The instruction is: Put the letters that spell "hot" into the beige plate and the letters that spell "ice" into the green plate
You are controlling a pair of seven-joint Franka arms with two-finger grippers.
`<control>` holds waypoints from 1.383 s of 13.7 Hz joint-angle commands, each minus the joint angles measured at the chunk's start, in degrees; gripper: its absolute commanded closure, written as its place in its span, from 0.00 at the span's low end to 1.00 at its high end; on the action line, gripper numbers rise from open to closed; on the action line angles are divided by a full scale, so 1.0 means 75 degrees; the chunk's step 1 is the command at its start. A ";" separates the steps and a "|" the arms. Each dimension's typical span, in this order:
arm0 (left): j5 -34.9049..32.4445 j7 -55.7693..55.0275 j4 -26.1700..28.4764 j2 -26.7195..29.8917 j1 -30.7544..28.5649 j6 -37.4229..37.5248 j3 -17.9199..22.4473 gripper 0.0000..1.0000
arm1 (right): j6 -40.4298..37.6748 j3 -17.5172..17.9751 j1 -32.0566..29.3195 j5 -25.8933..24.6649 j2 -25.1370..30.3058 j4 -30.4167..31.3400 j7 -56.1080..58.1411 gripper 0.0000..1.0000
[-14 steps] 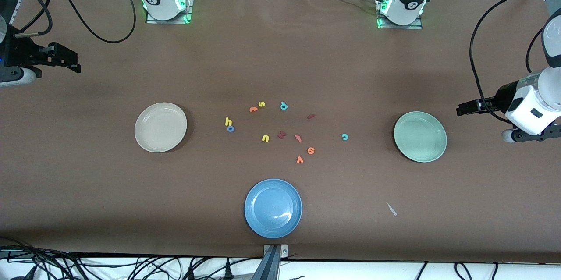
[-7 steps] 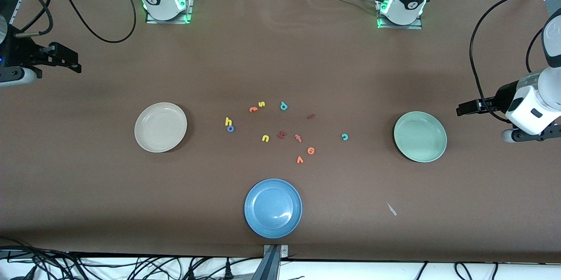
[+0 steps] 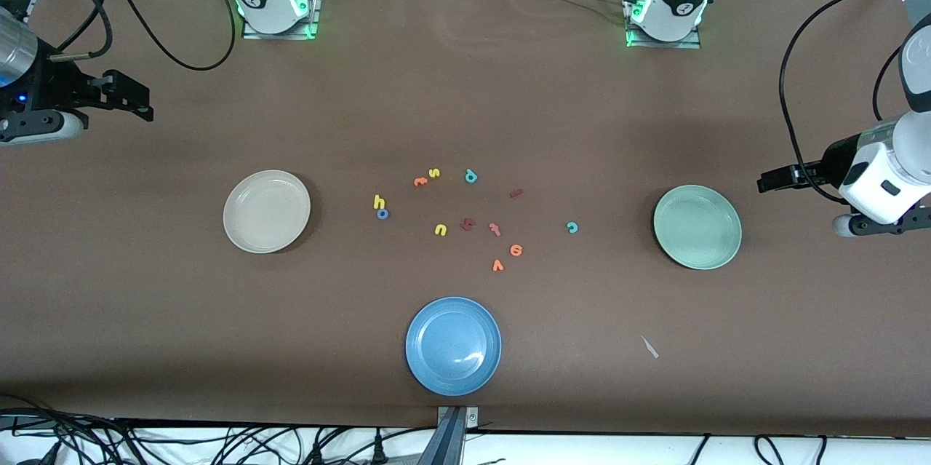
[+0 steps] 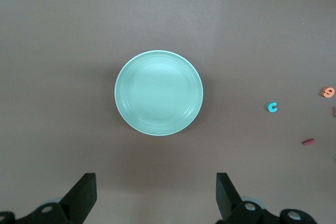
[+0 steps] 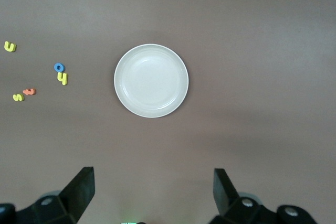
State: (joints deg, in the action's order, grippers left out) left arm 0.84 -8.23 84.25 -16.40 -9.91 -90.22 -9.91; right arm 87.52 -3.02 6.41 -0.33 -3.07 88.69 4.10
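Front view: beige plate (image 3: 266, 212) and green plate (image 3: 697, 227) hold nothing.

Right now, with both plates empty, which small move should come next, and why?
Probably bring the open right gripper toward the yellow h and blue o. They lie closest to the beige plate, at the right arm's end. The left gripper, also open, waits beside the green plate.
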 commanded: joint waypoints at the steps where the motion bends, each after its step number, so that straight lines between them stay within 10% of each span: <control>1: 0.0228 -0.0028 0.0052 0.0066 -0.0003 0.0041 0.0008 0.00 | -0.0127 0.0016 0.0013 0.0056 -0.0001 -0.0142 -0.0300 0.00; 10: 0.0251 -0.0132 0.0052 0.0031 0.0183 0.0018 0.0008 0.00 | -0.0513 0.0321 0.0095 -0.0131 -0.0048 -0.0365 -0.0265 0.00; 19: 0.0263 -0.3633 0.0320 -0.1210 0.1963 -0.1104 -0.0015 0.00 | -0.1087 0.0286 0.0048 -0.0015 -0.0176 -0.0365 -0.0241 0.00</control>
State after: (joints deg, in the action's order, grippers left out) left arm 0.91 -29.97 85.21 -23.69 1.99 -94.92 -10.63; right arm 81.03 -1.15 6.87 -0.68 -3.70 87.15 2.40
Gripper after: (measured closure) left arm 0.000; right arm 0.000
